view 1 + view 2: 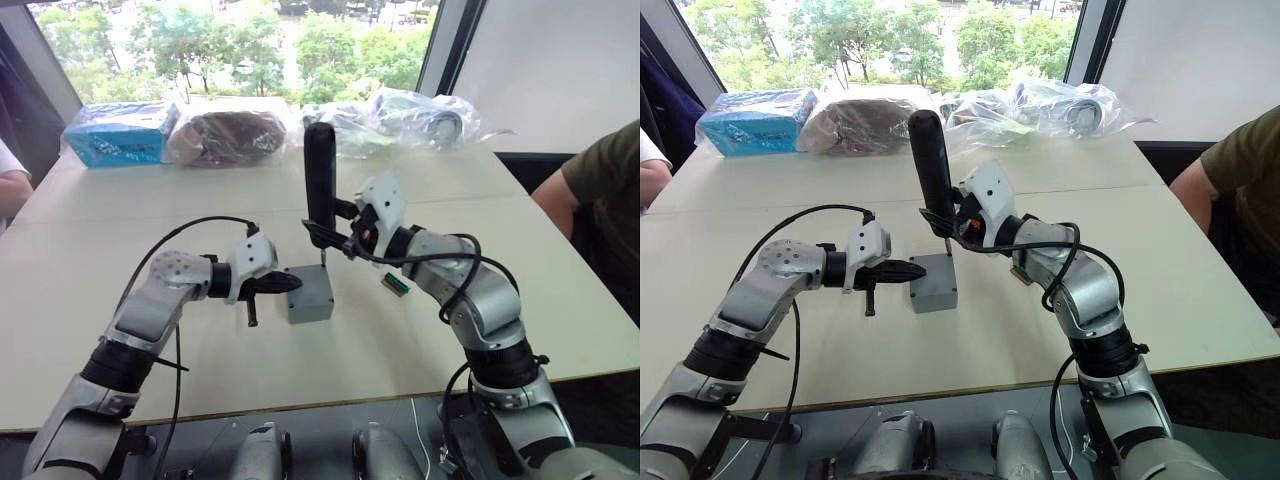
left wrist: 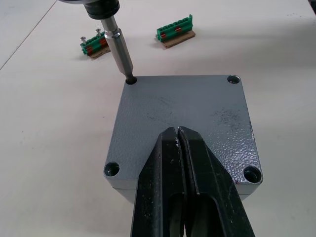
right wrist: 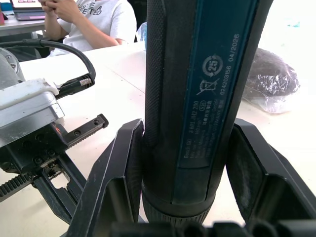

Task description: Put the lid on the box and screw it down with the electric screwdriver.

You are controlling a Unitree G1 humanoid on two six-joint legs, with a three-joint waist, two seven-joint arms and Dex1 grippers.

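While beside the lid [image 2: 182, 128], two green blocks [image 2: 174, 35], well apart.

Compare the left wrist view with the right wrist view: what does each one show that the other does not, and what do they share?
Left wrist view: the lid on the box, the metal bit standing in one corner screw hole, two green terminal blocks, and the shut left tool resting on the lid.

Right wrist view: the right tool clamped around the screwdriver's body, and a person seated behind.

Both: the electric screwdriver and the table.
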